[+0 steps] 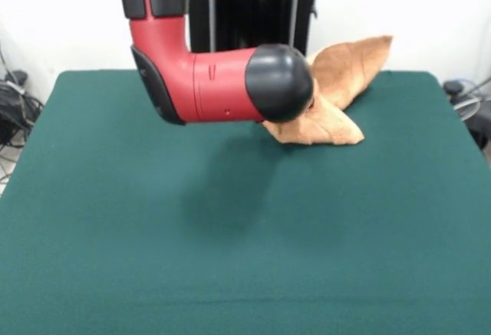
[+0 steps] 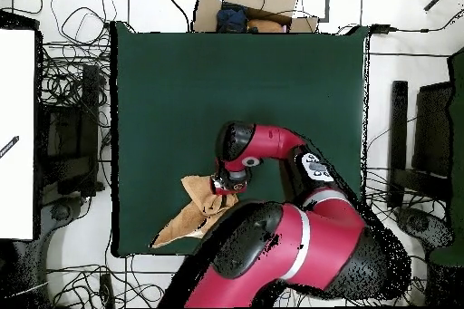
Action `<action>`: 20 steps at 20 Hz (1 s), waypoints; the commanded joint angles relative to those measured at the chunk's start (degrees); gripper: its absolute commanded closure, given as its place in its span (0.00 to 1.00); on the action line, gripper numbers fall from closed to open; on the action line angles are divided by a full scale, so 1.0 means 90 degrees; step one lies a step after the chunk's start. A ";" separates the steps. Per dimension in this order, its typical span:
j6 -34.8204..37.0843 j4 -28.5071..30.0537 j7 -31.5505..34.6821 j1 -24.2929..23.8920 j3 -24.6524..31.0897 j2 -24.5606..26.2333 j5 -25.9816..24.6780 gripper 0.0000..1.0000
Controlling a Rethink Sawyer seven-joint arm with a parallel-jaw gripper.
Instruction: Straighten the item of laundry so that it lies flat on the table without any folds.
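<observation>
The peach-orange towel (image 1: 337,90) lay bunched and folded near the far right part of the green table (image 1: 230,235), by no means flat. In the front view it made two pointed lobes: one lifted up and away toward the far right corner, the other lying low and pointing right along the tabletop. From overhead the cloth read as a long, crumpled strip, its long axis running on a diagonal from a narrow tail at the table's edge up to a thicker wad under the arm's wrist.

The red and black arm (image 1: 207,82) reached across in front of the towel, its rounded black joint hiding the very spot where tool met fabric. In the overhead view the gripper (image 2: 226,185) sat at the thick end of the strip, right over or on the cloth; I could not tell whether it was parted or closed, nor whether it had any fabric in it.

What mattered for the next move, as I judged it, was that nearly all the towel trailed off one way from the gripper, along that diagonal toward the table's edge. Pulling the held end away from the tail, toward the wide open middle of the table, looked the likeliest way to draw the folds out. Much remained to be done.
</observation>
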 commanded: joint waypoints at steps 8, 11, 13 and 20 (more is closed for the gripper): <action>-0.0376 -0.2596 -0.1201 0.0152 0.0718 0.1074 -0.0825 1.00; -0.0157 -0.2864 -0.1223 0.0181 0.0751 0.1184 -0.0903 1.00; 0.0079 -0.3107 -0.1295 0.0199 0.0777 0.1273 -0.0998 1.00; 0.0560 -0.3832 -0.0330 0.0481 0.0690 0.1214 -0.1049 1.00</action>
